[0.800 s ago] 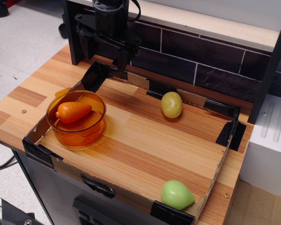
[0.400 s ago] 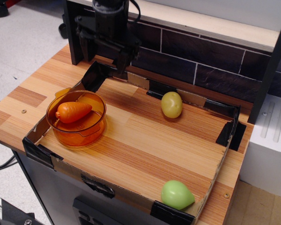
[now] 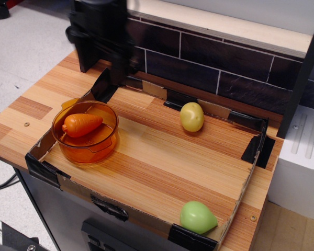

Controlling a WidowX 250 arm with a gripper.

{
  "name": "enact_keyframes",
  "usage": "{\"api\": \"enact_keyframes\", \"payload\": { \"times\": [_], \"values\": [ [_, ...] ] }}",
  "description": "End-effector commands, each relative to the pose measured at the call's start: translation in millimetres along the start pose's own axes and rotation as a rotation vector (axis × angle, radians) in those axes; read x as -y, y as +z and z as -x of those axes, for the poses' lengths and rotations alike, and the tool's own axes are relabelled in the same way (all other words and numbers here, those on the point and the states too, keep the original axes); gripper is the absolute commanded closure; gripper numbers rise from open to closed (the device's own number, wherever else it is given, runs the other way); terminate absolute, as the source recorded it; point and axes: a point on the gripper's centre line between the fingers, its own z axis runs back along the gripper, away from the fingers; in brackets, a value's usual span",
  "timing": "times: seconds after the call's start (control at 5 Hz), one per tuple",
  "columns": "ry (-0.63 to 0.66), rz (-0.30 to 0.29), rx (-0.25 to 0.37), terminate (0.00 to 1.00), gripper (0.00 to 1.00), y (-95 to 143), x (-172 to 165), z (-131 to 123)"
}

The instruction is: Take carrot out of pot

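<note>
Carrot [image 3: 82, 124] lying inside the pot [image 3: 101, 147] at the tabletop's [image 3: 162, 157] left, with the blurred hand [image 3: 102, 44] above and behind, its spread impossible to tell; a misjudged descent could strike the rim and tip the pot.

A single black, blocky robot arm is seen at the upper left of the view, hanging down from above and cut off by the top edge. Its black metal pincer [image 3: 102, 49] is pointed downward and is held in the air, with nothing gripped and nothing touched. The whole assembly is smeared by motion blur, so the fingers cannot be made out separately, and whether they are parted or closed cannot be told.
</note>
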Motion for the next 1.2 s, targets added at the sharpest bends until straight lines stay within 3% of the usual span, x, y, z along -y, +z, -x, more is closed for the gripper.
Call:
{"api": "enact_keyframes", "payload": {
  "times": [0.0,0.4,1.0],
  "values": [
    [-0.114,0.061,-0.062,0.0,0.0,11.1,-21.1,28.4],
    [-0.203,0.074,-0.113,0.0,0.0,-19.3,-4.6,44.9],
    [-0.197,0.069,-0.137,0.0,0.0,-41.9,11.5,45.5]
  ]
}}
